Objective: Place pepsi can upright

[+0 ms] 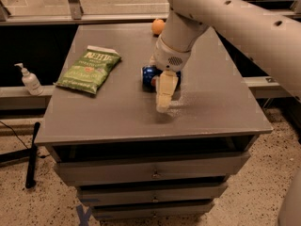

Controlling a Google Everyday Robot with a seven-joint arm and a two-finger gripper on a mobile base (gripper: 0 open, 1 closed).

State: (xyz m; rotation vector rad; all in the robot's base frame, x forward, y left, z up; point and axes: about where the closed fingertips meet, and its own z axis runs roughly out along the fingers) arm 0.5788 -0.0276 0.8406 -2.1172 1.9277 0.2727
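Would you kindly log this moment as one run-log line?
gripper: down at table, astride pepsi can | can: on its side, ungrasped | task: pending

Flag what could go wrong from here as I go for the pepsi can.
1. The small dark blue cylindrical metal pepsi can lies on its side. A nudge from the cream-coloured gripper, astride it, could roll it away.
2. The gripper tip is close to the flat grey tabletop and may scrape it.
3. The white wrist hides much of the can, so alignment is hard to judge.
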